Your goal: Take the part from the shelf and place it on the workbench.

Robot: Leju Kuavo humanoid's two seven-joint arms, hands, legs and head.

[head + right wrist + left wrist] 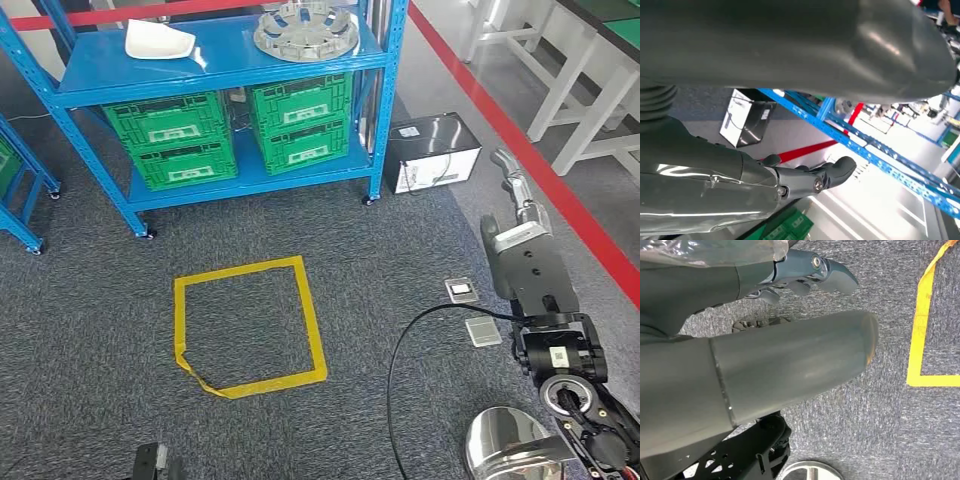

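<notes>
Raised at four o'clock over grey carpet, the robot's right hand point(521, 215) holds nothing, fingers apart, as does the left hand point(806, 275), while the round silver part point(306, 28) sits on the blue shelf point(226, 65) at twelve o'clock, beyond a yellow tape square point(249, 325).

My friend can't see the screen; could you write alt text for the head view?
A blue metal shelf on grey carpet holds a round silver metal part, a white tray and green plastic crates. The robot's right hand, empty, reaches in beside a yellow tape square.
</notes>
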